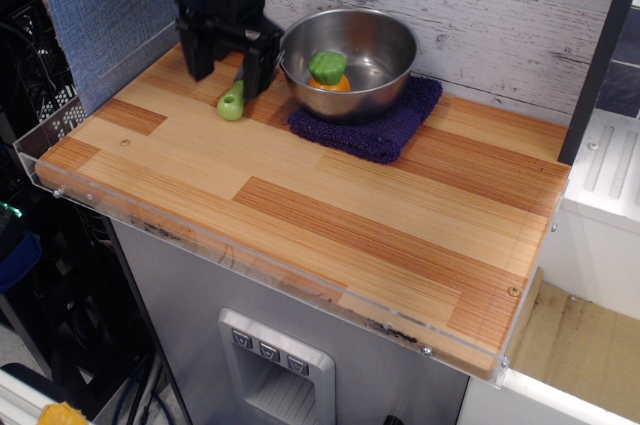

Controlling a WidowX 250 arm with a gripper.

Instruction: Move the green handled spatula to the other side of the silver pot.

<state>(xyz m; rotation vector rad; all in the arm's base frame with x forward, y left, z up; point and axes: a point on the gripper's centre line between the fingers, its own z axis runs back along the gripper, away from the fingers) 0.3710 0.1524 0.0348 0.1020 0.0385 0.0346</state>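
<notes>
The green handled spatula (232, 103) lies on the wooden counter just left of the silver pot (385, 75). Only its light-green handle shows; the dark blade is hidden behind my gripper. My black gripper (226, 67) hangs straight down over the spatula, open, with one finger (194, 53) to the left and the other finger (254, 73) beside the handle, close to the pot's rim. The pot stands on a dark purple cloth (375, 130) and holds a green-topped orange toy vegetable (328, 70).
A blue fabric panel (95, 5) walls off the left side, and a grey plank wall (480, 5) runs along the back. A clear plastic lip (250, 250) edges the counter's front. A dark post (600, 55) stands at the right.
</notes>
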